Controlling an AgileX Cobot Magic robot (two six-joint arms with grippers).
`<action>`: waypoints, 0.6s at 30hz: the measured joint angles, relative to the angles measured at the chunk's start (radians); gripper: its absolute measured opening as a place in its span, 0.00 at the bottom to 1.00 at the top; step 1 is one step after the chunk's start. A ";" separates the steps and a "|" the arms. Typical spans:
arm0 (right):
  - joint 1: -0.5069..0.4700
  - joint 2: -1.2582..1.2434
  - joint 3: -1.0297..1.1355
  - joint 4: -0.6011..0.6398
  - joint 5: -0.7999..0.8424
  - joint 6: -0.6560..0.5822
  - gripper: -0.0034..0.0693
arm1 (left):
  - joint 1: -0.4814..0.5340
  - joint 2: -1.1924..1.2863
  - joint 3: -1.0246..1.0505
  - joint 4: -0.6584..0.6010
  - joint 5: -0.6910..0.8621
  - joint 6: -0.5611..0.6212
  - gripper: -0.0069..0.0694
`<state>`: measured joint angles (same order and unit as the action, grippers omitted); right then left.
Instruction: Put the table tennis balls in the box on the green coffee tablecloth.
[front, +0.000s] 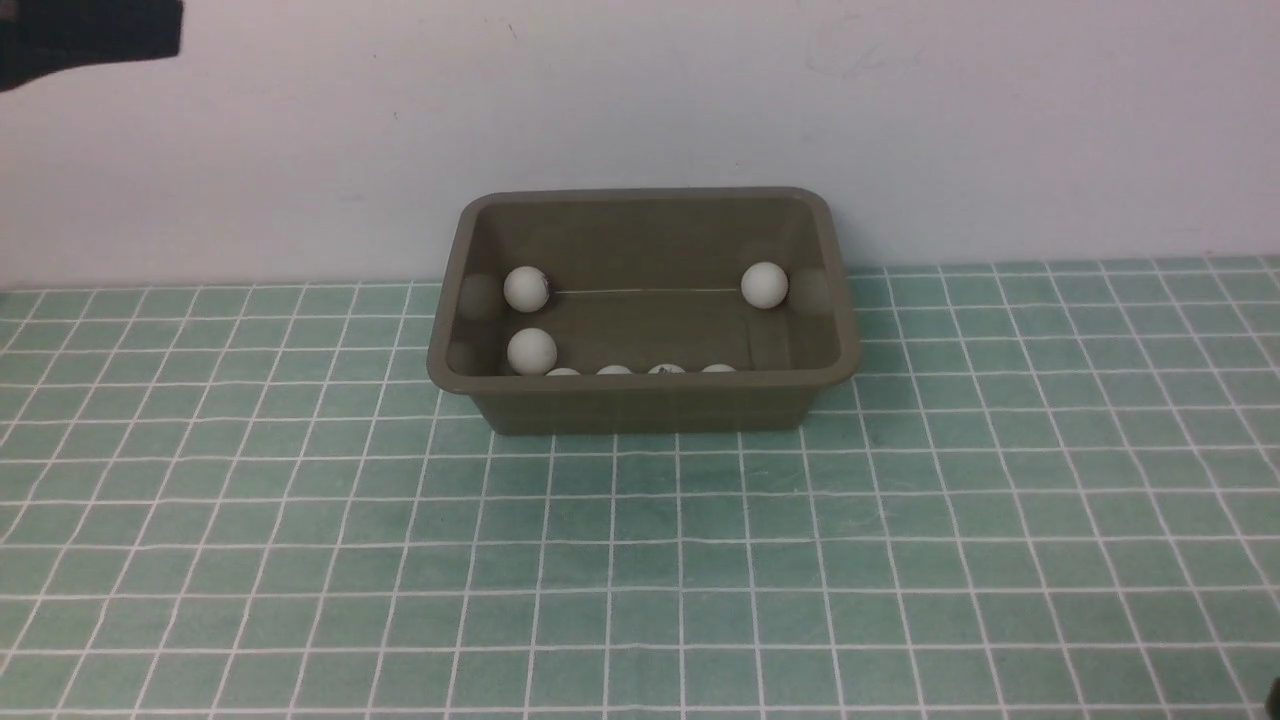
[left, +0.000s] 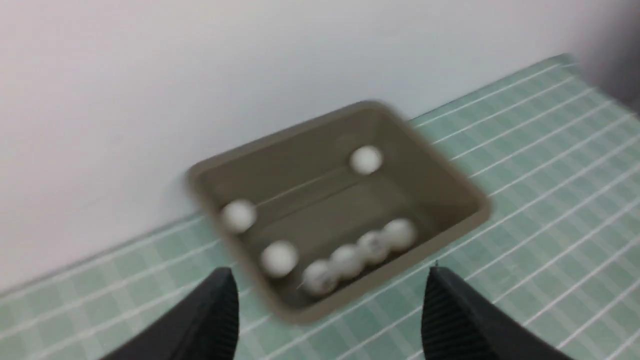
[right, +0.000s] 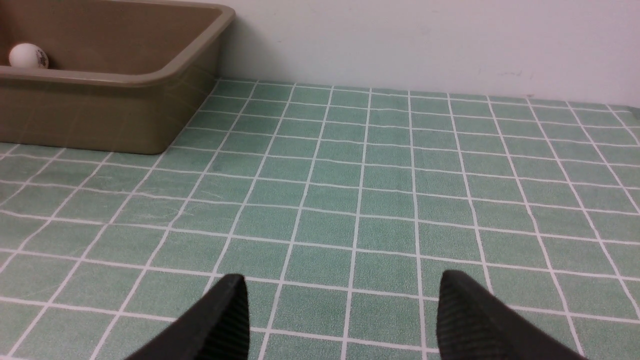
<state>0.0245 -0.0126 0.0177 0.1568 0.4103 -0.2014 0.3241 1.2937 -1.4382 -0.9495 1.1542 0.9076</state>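
Showing both end effectors empty: the left gripper hangs high to the left of the box with jaws spread, and the right gripper is likewise parted over bare green coffee tablecloth. All seven table tennis balls lie inside the box, four along its near wall. Judged light, rigid, smooth and prone to rolling, each would be pinched across its widest part.
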 joint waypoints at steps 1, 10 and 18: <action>0.000 0.000 0.000 0.000 0.000 0.000 0.68 | 0.014 -0.029 0.000 0.052 0.001 -0.039 0.68; 0.000 0.000 0.000 0.000 0.000 0.000 0.68 | 0.030 -0.223 0.027 0.709 0.027 -0.665 0.68; 0.000 0.000 0.000 0.000 0.000 0.000 0.68 | 0.033 -0.460 0.454 0.842 -0.296 -0.796 0.68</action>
<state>0.0245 -0.0126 0.0177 0.1568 0.4103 -0.2014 0.3571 0.8333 -0.9844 -0.1070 0.8580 0.1115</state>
